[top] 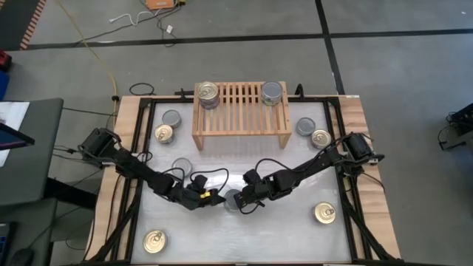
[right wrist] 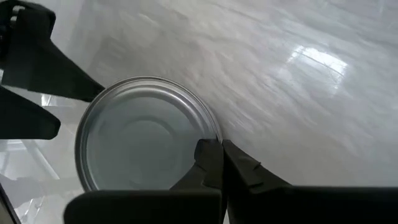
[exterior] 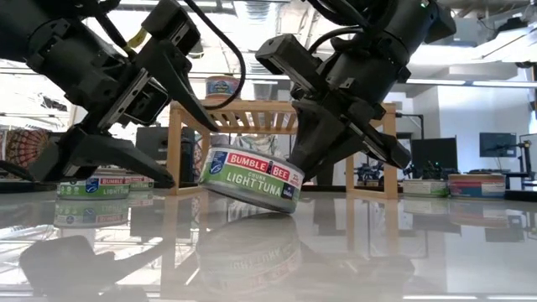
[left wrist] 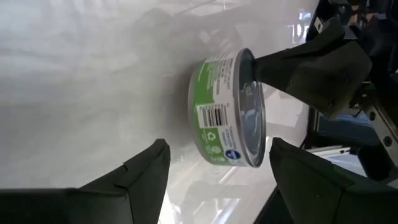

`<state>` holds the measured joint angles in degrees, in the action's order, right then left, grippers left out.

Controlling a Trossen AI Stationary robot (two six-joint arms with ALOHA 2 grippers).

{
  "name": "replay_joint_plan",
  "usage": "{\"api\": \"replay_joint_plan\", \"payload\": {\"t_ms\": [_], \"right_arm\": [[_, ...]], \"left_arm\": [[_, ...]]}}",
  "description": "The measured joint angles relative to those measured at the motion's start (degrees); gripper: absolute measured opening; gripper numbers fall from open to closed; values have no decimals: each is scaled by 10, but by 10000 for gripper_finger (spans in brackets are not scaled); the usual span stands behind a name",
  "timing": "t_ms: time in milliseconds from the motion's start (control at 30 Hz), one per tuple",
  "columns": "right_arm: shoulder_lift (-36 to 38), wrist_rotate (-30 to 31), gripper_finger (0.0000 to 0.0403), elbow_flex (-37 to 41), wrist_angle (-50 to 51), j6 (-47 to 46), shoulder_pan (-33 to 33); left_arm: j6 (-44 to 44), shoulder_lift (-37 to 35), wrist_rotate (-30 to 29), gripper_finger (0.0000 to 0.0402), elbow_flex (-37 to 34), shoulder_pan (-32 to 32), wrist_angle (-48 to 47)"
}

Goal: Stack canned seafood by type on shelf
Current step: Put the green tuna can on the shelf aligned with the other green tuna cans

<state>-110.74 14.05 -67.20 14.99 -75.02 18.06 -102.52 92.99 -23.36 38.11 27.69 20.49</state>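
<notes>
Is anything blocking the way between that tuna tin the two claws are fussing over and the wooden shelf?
Nothing visible does. The tuna tin sits tilted on the table between the left claw and right claw. The stretch of table up to the shelf looks bare; other tins lie off to the sides.

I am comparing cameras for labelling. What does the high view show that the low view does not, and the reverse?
Only the high view: some of the scattered tins, such as the gold-topped tin near the table's front corner, and which arm is which.

Only the low view: the Bumble Bee light tuna can is tilted, one edge lifted off the table, and its label is readable.

Both: the wooden shelf with tins on top, the left gripper with open jaws beside the can, and the right gripper shut on its rim.
</notes>
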Motion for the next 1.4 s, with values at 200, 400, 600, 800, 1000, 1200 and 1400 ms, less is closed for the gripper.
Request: {"api": "replay_joint_plan", "payload": {"t_ms": [200, 400, 600, 800, 1000, 1200, 1400], "right_arm": [[0, 1, 21, 0, 0, 0, 0], [0, 1, 22, 0, 0, 0, 0], [0, 2, 22, 0, -5, 2, 0], [0, 3, 22, 0, -5, 3, 4], [0, 3, 22, 0, -3, 4, 6], [0, 3, 22, 0, -4, 5, 6], [0, 3, 22, 0, -4, 5, 7]], "left_arm": [[-30, 0, -5, 265, 0, 8, 0], [-43, 8, -29, 265, 13, 7, 0], [-32, 68, -22, 265, 60, 0, 3], [-39, 84, -2, 265, 65, -4, 26], [-39, 84, -1, 265, 65, -11, 30], [-34, 85, -1, 256, 65, -13, 30], [-33, 84, -1, 211, 65, -15, 29]]}}
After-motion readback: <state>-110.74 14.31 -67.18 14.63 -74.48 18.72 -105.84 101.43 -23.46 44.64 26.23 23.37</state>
